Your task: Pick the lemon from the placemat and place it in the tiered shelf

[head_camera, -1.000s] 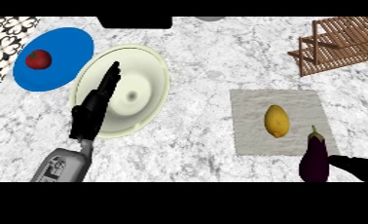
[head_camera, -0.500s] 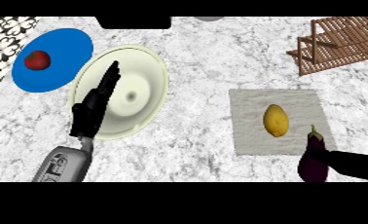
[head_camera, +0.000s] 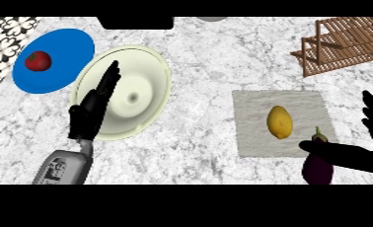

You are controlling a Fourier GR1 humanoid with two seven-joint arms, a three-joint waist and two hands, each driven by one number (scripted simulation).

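Lemon [head_camera: 279, 122] lies ungrasped on the placemat [head_camera: 251, 103] as the right hand [head_camera: 348, 154], fingers spread open, edges closer, left hand [head_camera: 91, 110] resting open over a plate [head_camera: 157, 70].

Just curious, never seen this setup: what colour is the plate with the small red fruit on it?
Blue; the plate shows in the head view, upper left.

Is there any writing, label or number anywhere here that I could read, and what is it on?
No readable text anywhere.
Left forearm: dark marks on its grey casing, too blurred to read as letters.
Patterned surface at the counter's left edge: ornament only, no words.
Lemon, placemat, plates and tiered shelf: blank.
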